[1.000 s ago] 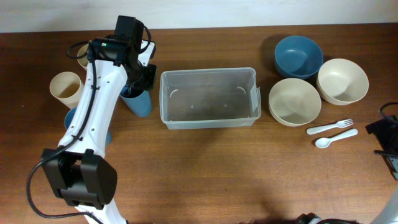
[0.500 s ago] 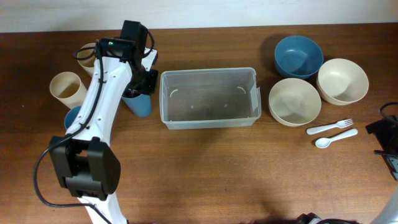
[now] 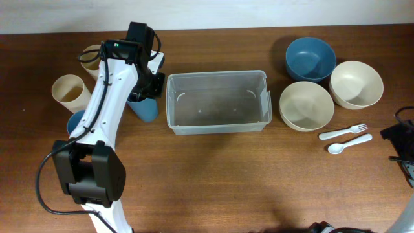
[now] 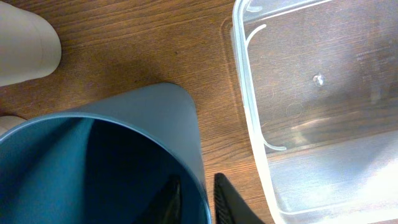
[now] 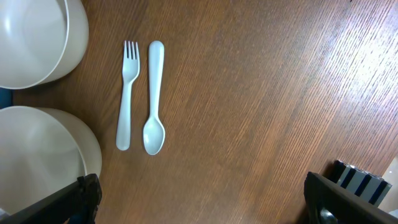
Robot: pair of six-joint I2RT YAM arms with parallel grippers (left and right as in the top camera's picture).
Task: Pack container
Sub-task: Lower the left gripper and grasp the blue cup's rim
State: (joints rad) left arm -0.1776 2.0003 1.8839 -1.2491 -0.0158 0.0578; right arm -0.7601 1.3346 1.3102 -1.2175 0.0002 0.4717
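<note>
Cup grab: left jaws part open astride wall of tall blue plastic cup (image 4: 143, 118); right jaws spread wide, empty.
Clear rectangular plastic container (image 4: 247, 106) on wooden worktop (image 4: 124, 37), just beside left jaws, not touching cup.

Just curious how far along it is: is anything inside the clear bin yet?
No, the container holds nothing; its bare floor shows through.

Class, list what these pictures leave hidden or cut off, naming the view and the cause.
- Left wrist: the bottom edge cuts off the fingers astride the blue cup; whether they pinch its wall is unclear.
- Overhead: the left arm covers part of that cup and those fingers.
- Overhead: the right edge cuts off the right arm.
</note>
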